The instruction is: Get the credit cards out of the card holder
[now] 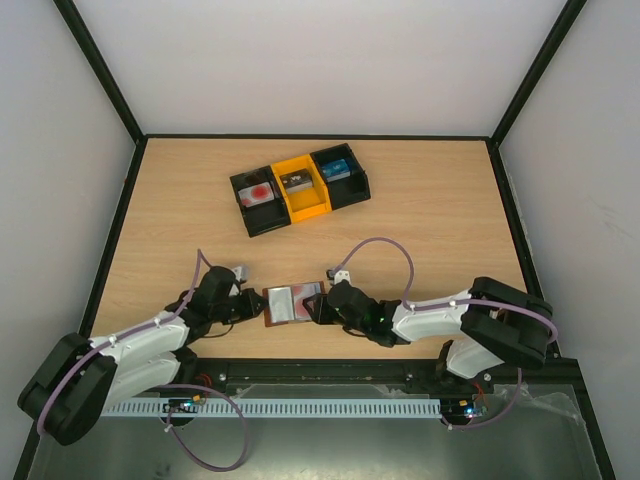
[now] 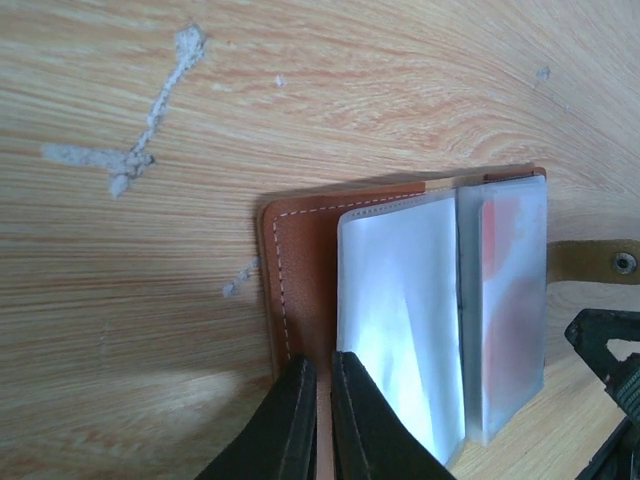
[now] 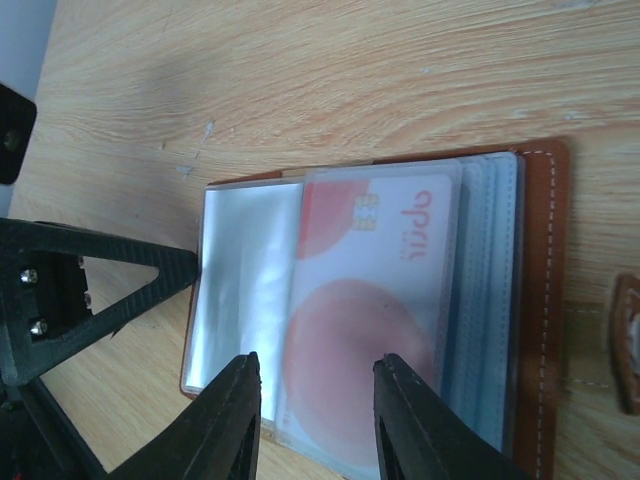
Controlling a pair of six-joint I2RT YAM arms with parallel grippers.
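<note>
I count one card holder [image 1: 292,303] on the counter [image 1: 420,220], one card [image 3: 370,300] showing in its sleeves, one three-bin tray [image 1: 300,187] carrying three small items [image 1: 261,193] [image 1: 296,181] [image 1: 337,170] — and two claws, the left claw [image 2: 320,385] and the right claw [image 3: 315,375].

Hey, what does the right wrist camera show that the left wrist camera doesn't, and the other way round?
Only the right wrist view: the right hand open, its fingers astride a whitish credit card whose red circles and chip show plainly through a clear sleeve. Only the left wrist view: the left hand pinched shut on the brown edge of the card holder. Both: the holder lying open on the wooden table, clear sleeves facing up.
</note>
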